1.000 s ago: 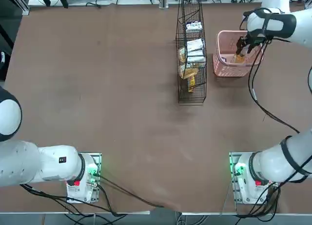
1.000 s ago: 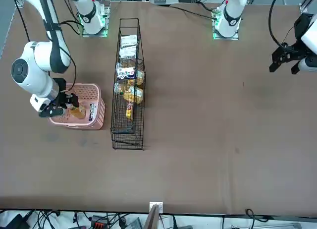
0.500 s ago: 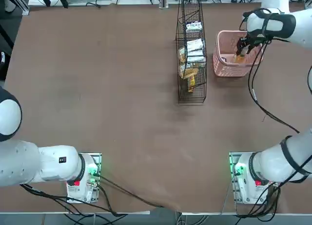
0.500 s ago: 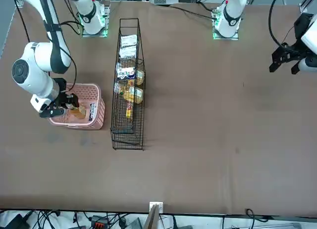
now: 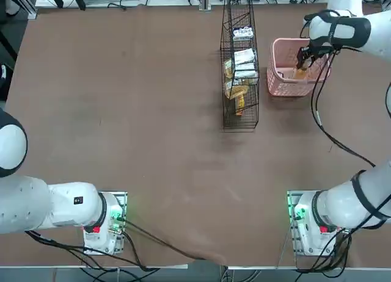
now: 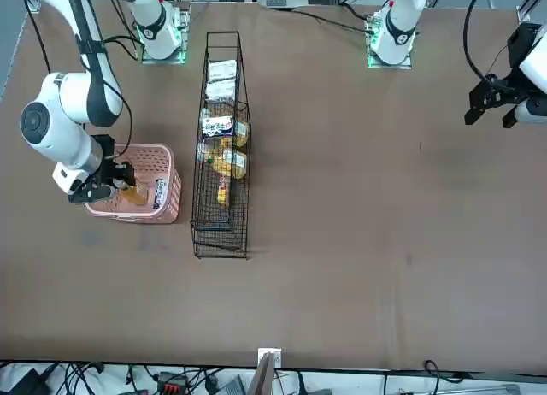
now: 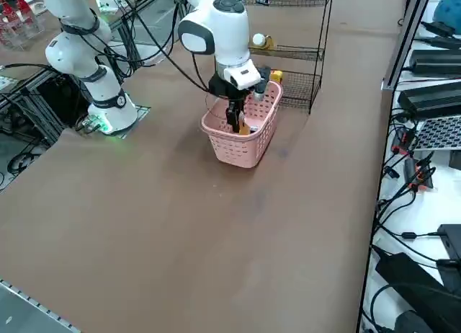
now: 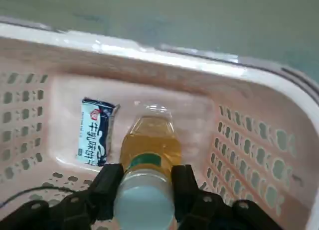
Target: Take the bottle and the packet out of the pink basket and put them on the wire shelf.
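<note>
The right gripper (image 8: 144, 182) is down inside the pink basket (image 8: 259, 155), and its jaws, which stood wider apart a second ago, have drawn in until both fingers (image 8: 107, 182) press against the neck of the bottle (image 8: 149, 150) just under its white cap. So the jaws are now narrow and closed on the bottle, which stands upright against the basket's floor; nothing shows it lifted yet. The arm itself has not shifted between the earlier overhead pictures and this one; only the jaws have moved. In the wrist view the packet (image 8: 94, 133) lies flat on the basket floor just beside the bottle, apart from the fingers and untouched. From overhead the pink basket (image 5: 287, 80) sits on the counter (image 5: 153, 141) just beside the wire shelf (image 5: 239, 68), on the side toward the working arm, with the right gripper (image 5: 302, 56) over the basket's far half. The front view shows the same: the bottle (image 6: 130, 190) in the basket with the packet (image 6: 159, 192) between it and the wire shelf (image 6: 222, 156). As a judgement, the grasp looks complete, so the first pick is about to turn into a lift; a straight rise clear of the basket rim should come before any move toward the wire shelf. Both things remain in the basket, so the task is at an early stage.
</note>
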`<move>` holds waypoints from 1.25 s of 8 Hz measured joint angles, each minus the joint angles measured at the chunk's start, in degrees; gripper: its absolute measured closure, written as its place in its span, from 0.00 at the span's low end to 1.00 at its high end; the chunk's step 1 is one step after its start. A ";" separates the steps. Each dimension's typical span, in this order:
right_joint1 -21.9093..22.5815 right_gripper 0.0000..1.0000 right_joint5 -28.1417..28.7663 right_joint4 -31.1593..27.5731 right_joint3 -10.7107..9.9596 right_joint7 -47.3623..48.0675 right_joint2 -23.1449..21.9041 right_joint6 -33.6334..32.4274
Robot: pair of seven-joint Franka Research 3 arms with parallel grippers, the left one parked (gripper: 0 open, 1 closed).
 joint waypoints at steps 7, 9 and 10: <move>-0.03 0.45 7.57 19.99 0.91 -0.51 -5.16 -23.70; -0.03 0.45 15.84 22.68 1.27 -0.53 -4.63 -25.18; -0.04 0.45 19.73 23.98 1.31 -0.63 -3.82 -25.33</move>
